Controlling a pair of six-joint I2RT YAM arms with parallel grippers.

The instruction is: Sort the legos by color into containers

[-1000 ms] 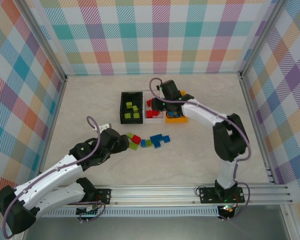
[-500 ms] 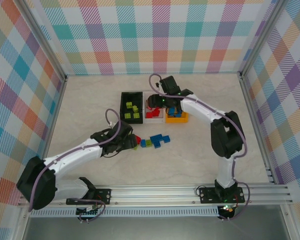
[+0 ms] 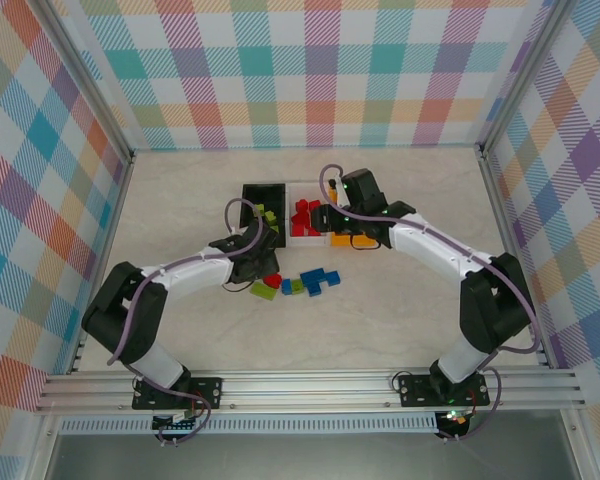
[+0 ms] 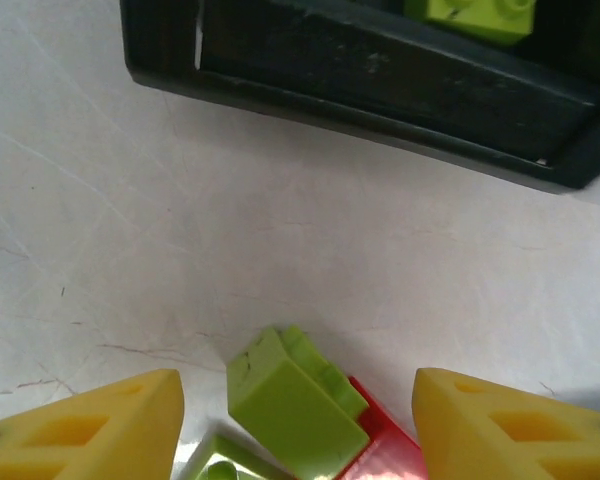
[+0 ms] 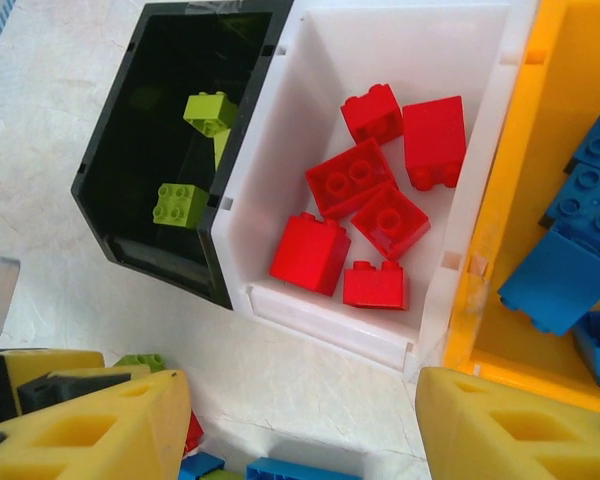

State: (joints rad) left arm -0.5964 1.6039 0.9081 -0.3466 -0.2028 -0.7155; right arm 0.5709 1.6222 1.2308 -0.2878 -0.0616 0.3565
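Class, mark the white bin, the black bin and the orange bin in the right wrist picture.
white bin (image 5: pixel 325 325), right wrist view, on its lower wall.
black bin (image 5: pixel 160 262), right wrist view, on its lower wall.
orange bin (image 5: pixel 505 200), right wrist view, on its left wall.

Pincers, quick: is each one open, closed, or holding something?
Left pincer: open, straddling a green brick, not gripping it.
Right pincer: open, empty.

Pastel plaid walls (image 3: pixel 300 70) on three sides around a pale marbled tabletop (image 3: pixel 180 200), aluminium rail (image 3: pixel 310 385) in front
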